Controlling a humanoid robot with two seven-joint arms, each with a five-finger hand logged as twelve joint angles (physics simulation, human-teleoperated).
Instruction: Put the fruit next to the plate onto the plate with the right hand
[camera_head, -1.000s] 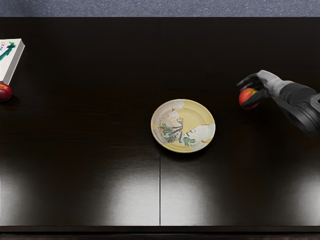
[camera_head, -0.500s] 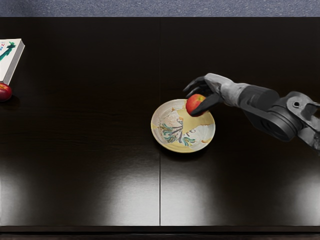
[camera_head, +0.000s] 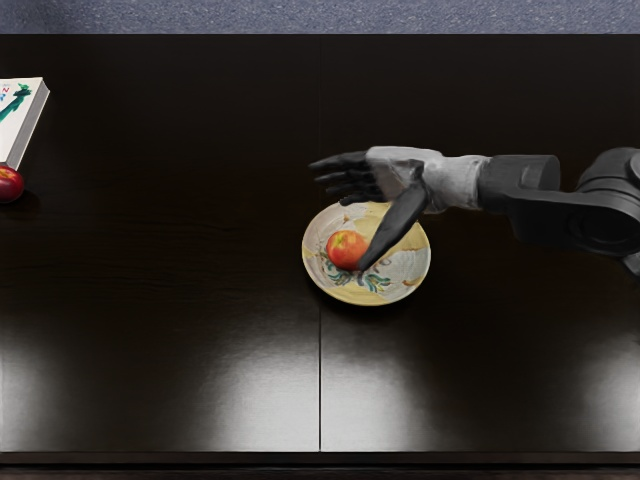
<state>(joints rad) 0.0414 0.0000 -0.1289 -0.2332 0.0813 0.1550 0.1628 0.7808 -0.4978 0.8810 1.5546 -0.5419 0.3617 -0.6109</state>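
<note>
Fruit now rests on the plate — half a second ago it was gripped above the rim. Just behind, the right hand has let go: fingers spread, holding nothing, thumb beside the fruit. Placement looks done — withdrawal remains.

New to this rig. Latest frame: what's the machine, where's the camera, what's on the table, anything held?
This is a simulator render of a humanoid robot, seen from its own head camera, which looks down at a slant on a dark table. The right arm reaches in from the picture's right edge. Its five-finger right hand hangs over the far rim of a painted plate, fingers spread, holding nothing. A red apple lies on the plate, close to the thumb; I cannot tell whether they touch. At the left edge lie a book and a second red fruit. The left arm is out of view.
</note>
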